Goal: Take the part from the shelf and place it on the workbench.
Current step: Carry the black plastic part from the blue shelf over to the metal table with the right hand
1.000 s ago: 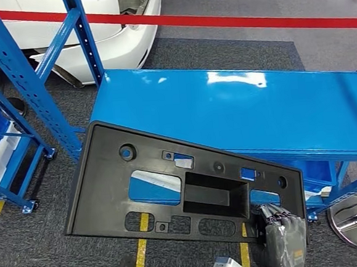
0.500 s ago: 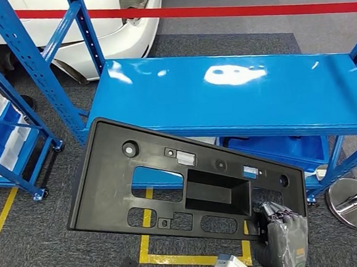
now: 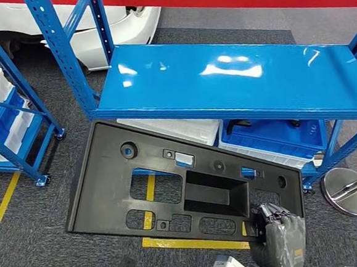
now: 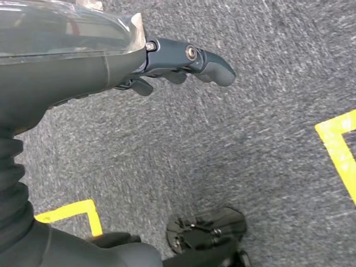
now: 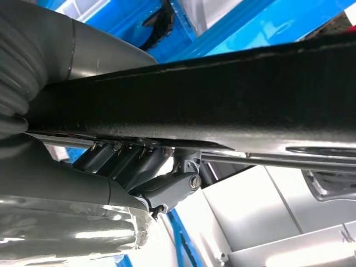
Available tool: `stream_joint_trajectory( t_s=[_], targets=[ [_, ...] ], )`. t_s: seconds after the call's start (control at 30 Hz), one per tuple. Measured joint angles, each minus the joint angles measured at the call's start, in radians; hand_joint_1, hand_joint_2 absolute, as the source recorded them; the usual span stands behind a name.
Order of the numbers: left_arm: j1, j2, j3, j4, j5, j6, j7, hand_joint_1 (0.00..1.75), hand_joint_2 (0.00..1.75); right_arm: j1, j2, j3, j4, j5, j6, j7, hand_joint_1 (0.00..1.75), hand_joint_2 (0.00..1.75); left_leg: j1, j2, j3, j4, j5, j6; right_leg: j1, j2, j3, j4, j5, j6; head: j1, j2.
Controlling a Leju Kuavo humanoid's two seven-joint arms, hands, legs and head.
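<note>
One right robot hand [image 3: 279, 240] grips black part [image 3: 124, 187] (corner); shelf [image 3: 238, 82] beyond | left robot hand [image 4: 184, 58] spread

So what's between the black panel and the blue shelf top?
In the head view, a white bin and a blue bin under the blue shelf top, beyond the black panel.

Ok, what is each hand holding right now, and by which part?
The right hand grips the black panel by its lower right corner edge. The left hand holds nothing and hangs over the carpet.

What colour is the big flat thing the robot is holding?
Black. The part, held by the right hand, shows best in the head view.
</note>
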Motion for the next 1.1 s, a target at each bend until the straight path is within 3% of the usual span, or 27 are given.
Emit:
stream_joint_trajectory(
  t_s=[0.03,0.1,0.17,0.2,0.27,0.33,0.43,0.47,0.5,0.53,0.63,0.7,0.77,0.83,0.87,0.93,1.0,1.03,1.1],
  targets=[
    [0.0,0.0,0.0,0.0,0.0,0.0,0.0,0.0,1.75,0.001,0.0,0.0,0.001,-0.001,0.0,0.0,1.75,1.75,0.0,0.0,-0.007,0.0,0.006,-0.001,0.0,0.0,0.028,-0.022,0.02,-0.001,0.0,0.0],
    [0.0,0.0,0.0,0.0,0.0,0.0,0.0,0.0,1.75,0.0,0.0,0.0,0.001,-0.002,0.0,0.0,1.75,1.75,-0.001,-0.001,-0.015,0.0,0.015,-0.006,0.001,0.002,0.128,-0.163,0.069,-0.009,0.0,0.0],
    [0.0,0.0,0.0,0.0,0.0,0.0,-0.001,0.0,1.75,-0.001,0.0,0.0,0.001,-0.003,0.0,-0.001,1.75,1.75,-0.002,-0.001,-0.02,0.0,0.025,-0.015,0.005,0.004,0.206,-0.294,0.083,-0.02,0.0,0.0],
    [-0.001,0.0,0.0,0.0,0.0,0.0,-0.001,0.0,1.75,-0.001,0.0,0.0,0.001,-0.004,0.0,-0.001,1.75,1.75,-0.001,-0.001,-0.024,0.0,0.03,-0.022,0.009,0.005,0.219,-0.321,0.08,-0.024,0.0,0.0],
    [0.0,0.0,0.0,0.0,0.0,0.0,-0.001,0.0,1.75,0.0,0.0,0.0,0.001,-0.005,-0.001,-0.001,1.75,1.75,0.002,-0.001,-0.03,0.0,0.035,-0.034,0.011,0.004,0.217,-0.333,0.085,-0.034,-0.001,0.0],
    [0.001,0.0,0.0,0.0,0.0,0.0,-0.002,0.0,1.75,0.0,0.0,0.0,0.001,-0.005,-0.001,-0.002,1.75,1.75,0.003,-0.002,-0.044,0.031,0.005,-0.043,0.008,0.0,0.212,-0.34,0.095,-0.049,-0.001,0.0],
    [0.002,0.0,0.0,0.0,0.001,-0.001,-0.004,0.0,1.75,0.0,0.0,0.0,0.001,-0.006,-0.001,-0.002,1.75,1.75,0.003,-0.003,-0.112,0.21,-0.103,-0.052,0.009,-0.005,0.193,-0.334,0.105,-0.062,-0.003,0.0],
    [0.003,0.001,0.0,0.0,0.001,-0.002,-0.004,0.0,1.75,0.0,0.0,0.0,0.001,-0.006,-0.001,-0.002,1.75,1.75,0.003,-0.003,-0.13,0.267,-0.124,-0.054,0.01,-0.006,0.186,-0.329,0.106,-0.063,-0.002,0.0],
    [0.004,0.001,0.0,0.0,0.001,-0.004,-0.005,0.0,1.75,0.001,0.0,0.0,0.001,-0.006,-0.001,-0.002,1.75,1.75,0.003,-0.003,-0.134,0.292,-0.125,-0.055,0.01,-0.006,0.179,-0.323,0.107,-0.064,-0.002,0.0],
    [0.005,0.001,0.0,0.0,0.001,-0.006,-0.008,0.0,1.75,0.001,0.0,0.0,0.001,-0.006,-0.001,-0.002,1.75,1.75,0.003,-0.003,-0.118,0.276,-0.108,-0.054,0.01,-0.005,0.172,-0.316,0.107,-0.063,-0.003,0.0],
    [0.003,0.002,0.0,0.0,0.001,-0.013,-0.015,0.0,1.75,0.001,0.0,-0.001,0.001,-0.007,-0.001,-0.003,1.75,1.75,0.002,-0.003,-0.017,0.094,-0.03,-0.046,0.012,-0.004,0.155,-0.292,0.103,-0.057,-0.002,0.0],
    [0.002,0.002,0.0,0.0,0.004,-0.014,-0.015,0.0,1.75,0.001,0.0,-0.001,0.001,-0.008,-0.001,-0.003,1.75,1.75,-0.001,-0.003,0.01,0.034,-0.022,-0.04,0.015,-0.004,0.143,-0.281,0.103,-0.047,-0.002,0.0],
    [0.003,0.002,0.0,0.0,0.009,-0.014,-0.014,0.0,1.75,0.001,0.0,-0.001,0.001,-0.009,-0.001,-0.004,1.75,1.75,-0.001,-0.004,0.006,0.027,-0.02,-0.031,0.016,-0.003,0.136,-0.278,0.108,-0.037,-0.002,0.0],
    [0.002,0.002,0.0,0.0,0.012,-0.014,-0.014,0.0,1.75,0.001,0.0,-0.001,0.001,-0.009,-0.002,-0.006,1.75,1.75,0.004,-0.004,0.001,0.022,-0.013,-0.017,0.015,-0.001,0.125,-0.255,0.087,-0.026,0.0,0.0],
    [0.002,0.002,0.0,0.0,0.013,-0.013,-0.013,0.0,1.75,0.001,0.0,-0.001,0.001,-0.009,-0.002,-0.007,1.75,1.75,0.007,-0.004,-0.002,0.02,-0.008,-0.01,0.013,0.001,0.11,-0.219,0.058,-0.02,0.0,0.0],
    [0.001,0.002,0.0,0.0,0.013,-0.011,-0.012,0.0,1.75,0.002,0.0,-0.001,0.001,-0.009,-0.002,-0.01,1.75,1.75,0.008,-0.003,-0.012,0.02,0.001,-0.003,0.007,0.002,0.062,-0.092,-0.017,-0.007,0.001,0.0],
    [0.002,0.002,0.0,0.0,0.011,-0.007,-0.01,0.0,1.75,0.003,0.0,-0.001,0.002,-0.01,-0.002,-0.011,1.75,1.75,0.007,-0.002,-0.023,0.021,0.009,-0.003,0.002,0.002,0.034,-0.002,-0.052,0.0,0.001,0.0],
    [0.002,0.002,0.0,0.0,0.011,-0.005,-0.01,0.0,1.75,0.003,0.0,-0.001,0.002,-0.01,-0.002,-0.011,1.75,1.75,0.007,-0.002,-0.027,0.021,0.014,-0.003,0.0,0.002,0.047,-0.013,-0.04,0.0,0.001,0.0],
    [0.002,0.002,0.0,0.0,0.011,-0.003,-0.008,0.0,1.75,0.002,0.0,-0.001,0.002,-0.011,-0.002,-0.011,1.75,1.75,0.006,-0.002,-0.031,0.021,0.021,-0.006,-0.001,0.002,0.129,-0.145,0.023,-0.003,0.001,0.0]
  ],
)
